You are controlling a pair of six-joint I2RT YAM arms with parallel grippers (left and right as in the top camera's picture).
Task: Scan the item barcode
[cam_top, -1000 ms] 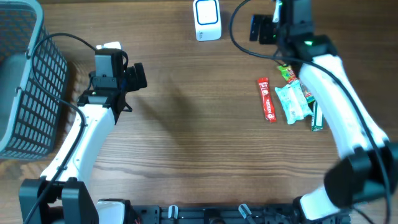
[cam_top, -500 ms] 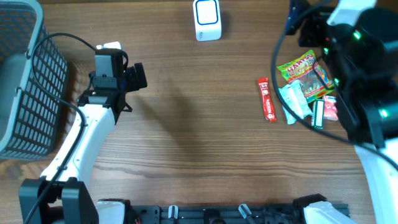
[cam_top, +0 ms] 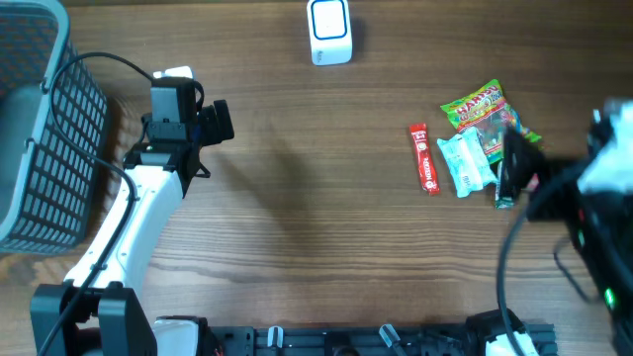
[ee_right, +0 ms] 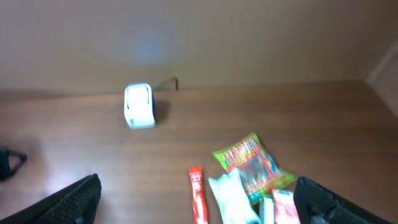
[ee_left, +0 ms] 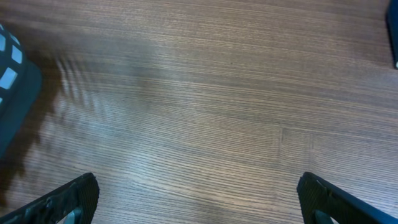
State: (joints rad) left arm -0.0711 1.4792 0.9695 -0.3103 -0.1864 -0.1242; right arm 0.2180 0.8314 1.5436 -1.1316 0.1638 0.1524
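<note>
The white barcode scanner (cam_top: 329,31) stands at the table's back centre, and it shows small and far off in the right wrist view (ee_right: 138,105). A cluster of snack items lies at the right: a red stick pack (cam_top: 424,158), a green candy bag (cam_top: 483,106) and a pale green packet (cam_top: 463,163). My right gripper (cam_top: 516,166) hovers blurred over the cluster's near right edge, open and holding nothing (ee_right: 199,202). The green stick and candy bag (ee_right: 249,158) lie below it. My left gripper (cam_top: 214,122) hangs open over bare wood (ee_left: 199,199), far from the items.
A dark mesh basket (cam_top: 40,129) fills the left edge, and its corner shows in the left wrist view (ee_left: 9,81). A thin green stick (cam_top: 503,194) lies beside the packets. Cables trail from both arms.
The right arm swung from the back right, over the snack cluster, toward the near right edge, uncovering the items. Its jaws stayed open. The left arm has not moved.
</note>
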